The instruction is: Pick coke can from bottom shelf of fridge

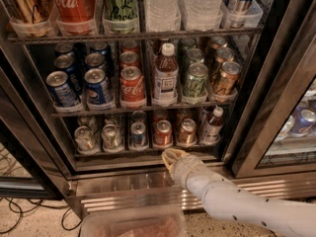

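The fridge [276, 107] stands open, its dark interior lined with wire racks. The bottom shelf [148, 151] holds a row of cans in clear lane trays. The coke can [163, 132], red with a silver top, stands at the front of the middle lane, between a blue-and-silver can [138, 134] and a copper-orange can [187, 131]. My gripper [171, 157], on a white arm coming from the lower right, sits just below and in front of the shelf's front rail, directly under the coke can and not touching it.
Silver cans [85, 138] fill the shelf's left lanes and a small bottle [213, 124] stands at its right. The rack above holds Pepsi cans [98, 87], a Coke can [132, 85] and a bottle [165, 75]. A clear bin [133, 223] and cables [19, 216] lie below.
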`<state>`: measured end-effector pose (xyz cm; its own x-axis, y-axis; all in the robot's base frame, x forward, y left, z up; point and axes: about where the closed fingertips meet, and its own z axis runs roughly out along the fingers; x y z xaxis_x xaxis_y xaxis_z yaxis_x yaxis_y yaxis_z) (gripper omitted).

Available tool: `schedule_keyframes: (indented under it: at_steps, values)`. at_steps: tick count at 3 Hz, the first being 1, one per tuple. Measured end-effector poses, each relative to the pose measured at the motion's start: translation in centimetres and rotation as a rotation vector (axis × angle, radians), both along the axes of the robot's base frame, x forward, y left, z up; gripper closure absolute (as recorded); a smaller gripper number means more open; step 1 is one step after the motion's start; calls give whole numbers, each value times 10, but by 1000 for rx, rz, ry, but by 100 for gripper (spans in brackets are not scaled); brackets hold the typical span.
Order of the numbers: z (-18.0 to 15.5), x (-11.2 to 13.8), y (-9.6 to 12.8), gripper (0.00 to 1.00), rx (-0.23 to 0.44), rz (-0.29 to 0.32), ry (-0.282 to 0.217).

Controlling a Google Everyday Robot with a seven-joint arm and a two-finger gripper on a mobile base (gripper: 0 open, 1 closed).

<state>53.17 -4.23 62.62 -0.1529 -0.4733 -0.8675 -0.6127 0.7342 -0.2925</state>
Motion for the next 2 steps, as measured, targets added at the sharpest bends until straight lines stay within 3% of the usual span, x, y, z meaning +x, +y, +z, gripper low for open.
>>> schedule_keyframes:
  at_steps: [1,2]
  values:
    - [3,10,1,36,-2,-5,-28]
    - [8,18,2,6,2,-4,-61]
